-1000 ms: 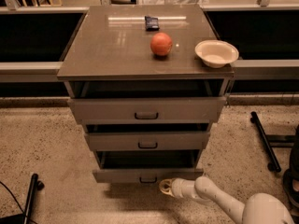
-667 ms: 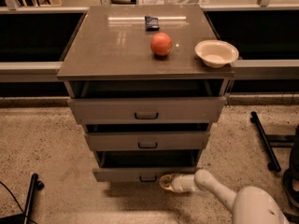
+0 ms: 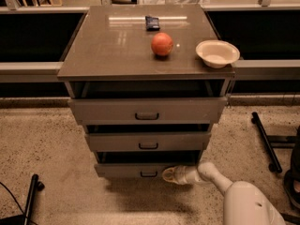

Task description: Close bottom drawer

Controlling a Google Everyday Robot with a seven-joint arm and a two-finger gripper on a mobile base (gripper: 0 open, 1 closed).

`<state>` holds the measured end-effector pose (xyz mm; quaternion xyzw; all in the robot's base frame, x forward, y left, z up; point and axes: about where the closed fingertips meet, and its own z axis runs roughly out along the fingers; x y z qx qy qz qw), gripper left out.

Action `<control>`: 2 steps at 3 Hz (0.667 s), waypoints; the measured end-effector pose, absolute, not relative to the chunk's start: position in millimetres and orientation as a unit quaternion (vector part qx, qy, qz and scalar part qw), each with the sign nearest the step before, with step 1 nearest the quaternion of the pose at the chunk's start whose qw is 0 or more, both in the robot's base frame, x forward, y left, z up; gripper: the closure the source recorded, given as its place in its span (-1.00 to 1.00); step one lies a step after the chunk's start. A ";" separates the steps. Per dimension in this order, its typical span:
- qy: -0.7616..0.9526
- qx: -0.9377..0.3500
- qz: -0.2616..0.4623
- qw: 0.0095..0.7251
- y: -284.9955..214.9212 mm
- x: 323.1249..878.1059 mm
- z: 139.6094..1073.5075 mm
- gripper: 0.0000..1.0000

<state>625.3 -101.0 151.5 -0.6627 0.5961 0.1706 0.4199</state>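
Three boxy grey drawers all hanging open under the glossy brown counter (image 3: pixel 103 50), bottom drawer (image 3: pixel 126 170) lowest with the gripper (image 3: pixel 169 174) at its front panel right of the handle (can't tell its grip), plus one round orange fruit (image 3: pixel 162 44) mid-counter, one white bowl (image 3: pixel 217 54) at the right edge, one dark packet (image 3: pixel 152 22) by the back edge.

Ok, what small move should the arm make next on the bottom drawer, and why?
Probably push straight in toward the cabinet: the gripper sits at the bottom drawer front, just right of its handle, and the drawer stands partly out.
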 end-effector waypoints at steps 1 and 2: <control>0.600 -0.654 0.166 0.430 -111.3 632.7 158.5 1.00; 0.605 -0.639 0.160 0.448 -123.5 634.8 164.9 1.00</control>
